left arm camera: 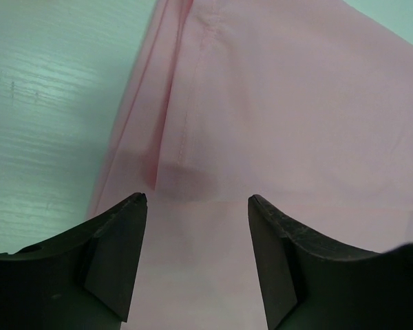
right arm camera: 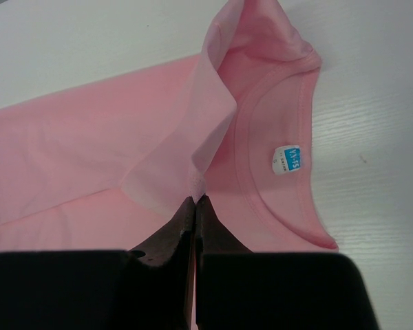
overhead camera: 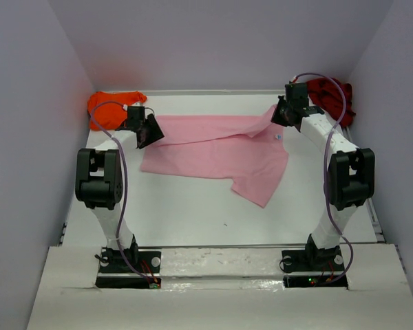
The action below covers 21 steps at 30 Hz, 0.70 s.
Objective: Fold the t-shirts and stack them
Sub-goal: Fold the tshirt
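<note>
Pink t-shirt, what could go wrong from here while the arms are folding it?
1. The right gripper pinches only a thin fold of the pink t-shirt beside the collar, at its very tip; a pull could slip it free.
2. The left gripper stands open over the doubled side edge, holding nothing; if the right arm moves alone, the shirt may drag askew.

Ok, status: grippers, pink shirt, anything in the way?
Left gripper open over pink shirt. Right gripper shut on its fold. Orange shirt, red shirt at far corners, nothing blocking.
</note>
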Each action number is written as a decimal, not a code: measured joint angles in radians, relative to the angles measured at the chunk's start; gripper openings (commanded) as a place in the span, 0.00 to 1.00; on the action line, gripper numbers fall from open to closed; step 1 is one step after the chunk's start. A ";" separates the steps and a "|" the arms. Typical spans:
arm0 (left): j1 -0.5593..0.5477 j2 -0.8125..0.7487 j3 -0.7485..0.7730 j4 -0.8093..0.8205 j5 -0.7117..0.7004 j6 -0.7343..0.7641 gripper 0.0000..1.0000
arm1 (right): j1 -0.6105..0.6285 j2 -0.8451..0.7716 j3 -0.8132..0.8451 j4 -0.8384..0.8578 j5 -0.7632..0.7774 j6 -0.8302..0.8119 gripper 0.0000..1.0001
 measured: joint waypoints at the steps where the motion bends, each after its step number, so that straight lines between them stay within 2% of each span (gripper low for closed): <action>1: 0.000 0.007 0.000 0.000 0.008 0.000 0.69 | 0.000 0.000 0.000 0.000 0.000 0.000 0.00; 9: -0.014 0.051 0.000 0.000 0.019 0.000 0.66 | 0.000 0.000 0.000 0.000 0.000 0.000 0.00; 11: -0.016 0.051 0.000 0.000 0.018 0.001 0.60 | 0.000 0.000 0.000 0.000 0.000 0.000 0.00; 12: -0.018 0.051 0.000 0.000 0.018 0.000 0.52 | 0.000 0.000 0.000 0.000 0.000 0.000 0.00; 16: -0.018 0.055 0.000 0.000 0.014 0.006 0.39 | 0.000 0.000 0.000 0.000 0.000 0.000 0.00; 21: -0.018 0.066 0.000 -0.001 0.010 0.012 0.15 | 0.000 0.000 0.000 0.000 0.000 0.000 0.00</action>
